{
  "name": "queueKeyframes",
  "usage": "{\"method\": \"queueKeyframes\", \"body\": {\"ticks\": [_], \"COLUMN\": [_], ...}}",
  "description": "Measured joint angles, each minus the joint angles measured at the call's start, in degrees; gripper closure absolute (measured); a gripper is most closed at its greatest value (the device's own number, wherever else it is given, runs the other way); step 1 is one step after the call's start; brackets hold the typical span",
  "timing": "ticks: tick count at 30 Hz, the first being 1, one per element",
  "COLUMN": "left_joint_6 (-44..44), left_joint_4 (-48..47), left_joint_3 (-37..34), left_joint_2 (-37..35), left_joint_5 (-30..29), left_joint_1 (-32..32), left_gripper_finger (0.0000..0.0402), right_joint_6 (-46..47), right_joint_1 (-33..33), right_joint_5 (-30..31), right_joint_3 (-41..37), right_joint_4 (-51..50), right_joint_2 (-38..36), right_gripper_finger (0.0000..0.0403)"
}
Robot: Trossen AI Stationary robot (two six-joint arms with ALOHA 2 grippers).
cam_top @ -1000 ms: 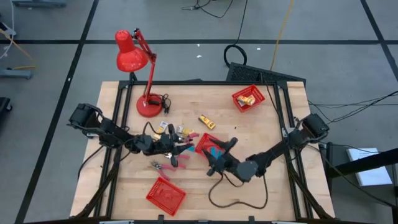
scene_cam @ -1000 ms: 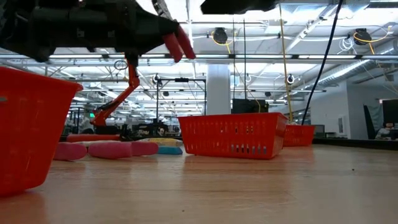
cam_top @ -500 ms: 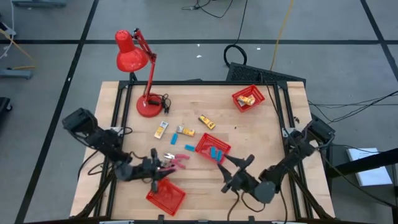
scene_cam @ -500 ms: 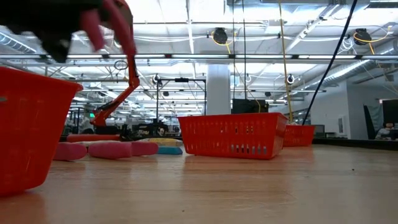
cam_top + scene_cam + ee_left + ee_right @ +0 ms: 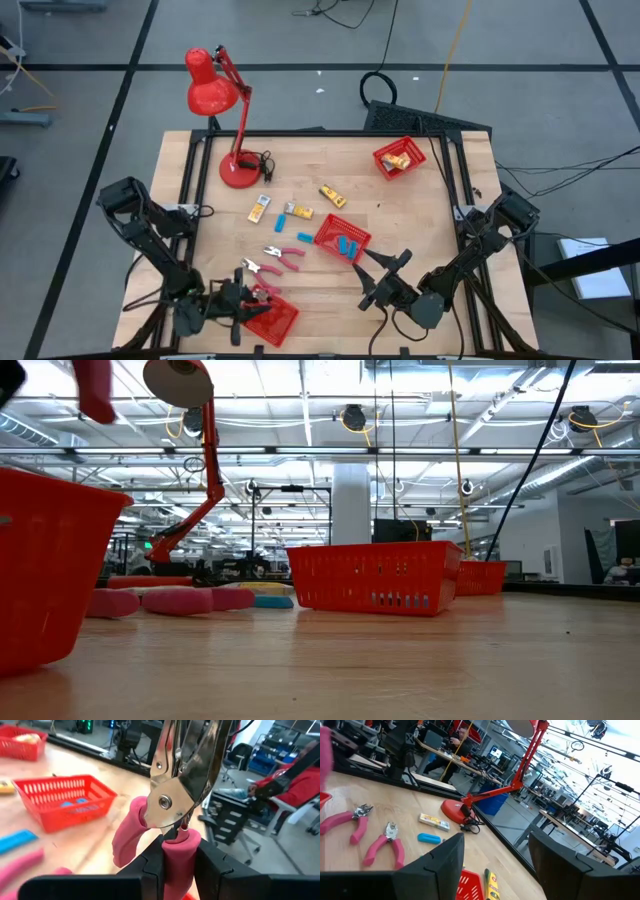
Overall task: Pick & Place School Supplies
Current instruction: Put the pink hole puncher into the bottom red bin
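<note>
Gripping pink-handled pliers (image 5: 175, 800), the left gripper (image 5: 177, 865) now hangs over the red basket (image 5: 275, 322) at the table's (image 5: 440, 230) near edge, having carried them from mid-table. The right gripper (image 5: 385, 280), fingers spread and empty, has pulled back from the middle basket (image 5: 342, 238).

Over the red mesh basket (image 5: 272, 318) at the wooden table's (image 5: 420, 230) near edge, the left gripper (image 5: 252, 297) clamps pink-handled metal pliers (image 5: 260, 293) — two more pairs (pink-handled too) (image 5: 283, 256) lie just beyond.
</note>
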Motion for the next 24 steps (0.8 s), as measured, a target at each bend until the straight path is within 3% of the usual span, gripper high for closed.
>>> {"method": "queueKeyframes", "body": {"ticks": [5, 14, 20, 24], "left_joint_6": [-3.2, -8.6, -7.2, -8.6], "left_joint_4": [0.8, 15.3, 26.7, 27.2], "left_joint_3": [3.2, 4.3, 4.3, 4.3], "left_joint_2": [3.5, 15.1, 20.4, 21.9], "left_joint_5": [-0.1, 0.0, 0.8, 0.9], "left_joint_1": [-1.3, -1.6, -0.9, -0.9], "left_gripper_finger": [0.0332, 0.0333, 0.0334, 0.0336], "right_joint_6": [0.0, 0.0, -0.3, -0.4], "right_joint_1": [0.1, 1.1, 1.5, 1.6], "right_joint_5": [0.0, 0.3, 1.5, 1.4], "right_joint_3": [0.0, 0.0, 0.0, 0.0], "right_joint_4": [0.0, 0.0, 0.3, 0.4], "right_joint_2": [0.0, 0.0, 0.0, 0.0], "right_gripper_finger": [0.0191, 0.0191, 0.0191, 0.0191]}}
